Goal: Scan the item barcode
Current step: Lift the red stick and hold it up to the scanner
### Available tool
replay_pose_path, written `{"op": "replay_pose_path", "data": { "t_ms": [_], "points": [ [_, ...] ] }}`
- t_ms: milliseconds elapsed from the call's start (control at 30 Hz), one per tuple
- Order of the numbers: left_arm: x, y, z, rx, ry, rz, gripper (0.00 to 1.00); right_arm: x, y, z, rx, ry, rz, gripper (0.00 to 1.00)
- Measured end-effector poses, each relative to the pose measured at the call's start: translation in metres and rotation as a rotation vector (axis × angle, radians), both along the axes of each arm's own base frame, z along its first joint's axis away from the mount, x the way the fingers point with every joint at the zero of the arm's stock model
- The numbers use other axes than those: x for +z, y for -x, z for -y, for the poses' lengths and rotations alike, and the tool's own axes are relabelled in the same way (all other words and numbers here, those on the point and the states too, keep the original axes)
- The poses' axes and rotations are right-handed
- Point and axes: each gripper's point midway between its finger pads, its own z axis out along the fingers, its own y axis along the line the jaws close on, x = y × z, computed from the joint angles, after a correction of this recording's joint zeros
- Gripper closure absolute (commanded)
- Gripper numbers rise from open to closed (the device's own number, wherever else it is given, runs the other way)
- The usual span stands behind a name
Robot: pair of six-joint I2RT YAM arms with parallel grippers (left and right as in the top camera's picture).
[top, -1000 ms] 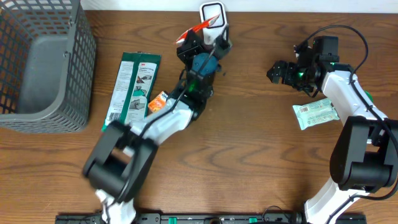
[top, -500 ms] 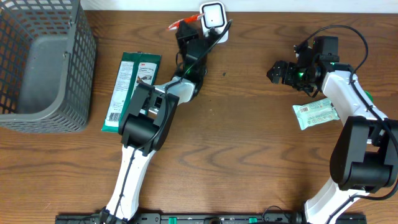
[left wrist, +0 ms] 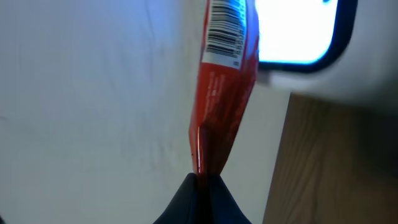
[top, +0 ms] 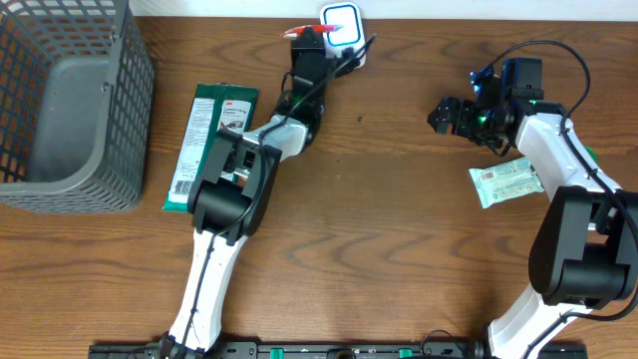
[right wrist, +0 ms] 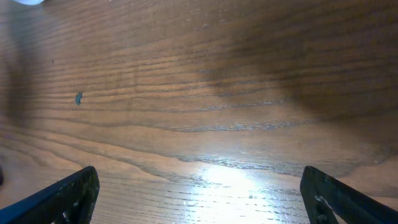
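The red packet (left wrist: 224, 93), its barcode end uppermost, is pinched by its lower edge in the left gripper (left wrist: 202, 183) at the table's (top: 399, 249) 12 o'clock edge. The lit scanner (left wrist: 298, 31) is just at the packet's 2 o'clock. The right gripper (right wrist: 202, 196) hovers over the table with fingers spread wide, and a pale green pouch (top: 508, 182) lies at its 5 o'clock.

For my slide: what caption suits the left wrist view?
Left gripper pinches a red packet, its barcode beside the lit scanner.
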Motion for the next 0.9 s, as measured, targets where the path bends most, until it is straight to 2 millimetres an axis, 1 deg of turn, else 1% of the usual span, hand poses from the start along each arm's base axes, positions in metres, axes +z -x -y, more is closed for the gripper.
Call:
{"op": "replay_pose_path", "data": {
  "t_ms": [167, 300, 400, 467, 633, 900],
  "points": [
    [-0.015, -0.006, -0.019, 0.023, -0.005, -0.017, 0.93, 0.0, 0.0, 0.0, 0.0, 0.0, 0.0, 0.01],
    [-0.026, -0.006, -0.018, 0.014, -0.011, -0.035, 0.93, 0.0, 0.0, 0.0, 0.0, 0.0, 0.0, 0.01],
    [-0.031, -0.005, -0.017, 0.011, -0.014, -0.042, 0.93, 0.0, 0.0, 0.0, 0.0, 0.0, 0.0, 0.01],
    [-0.032, -0.005, -0.015, 0.007, -0.014, -0.043, 0.93, 0.0, 0.0, 0.0, 0.0, 0.0, 0.0, 0.01],
    [-0.027, -0.005, -0.013, 0.004, -0.006, -0.023, 0.93, 0.0, 0.0, 0.0, 0.0, 0.0, 0.0, 0.01],
    [-0.024, -0.005, -0.013, 0.009, 0.002, -0.009, 0.93, 0.0, 0.0, 0.0, 0.0, 0.0, 0.0, 0.01]
  ]
}}
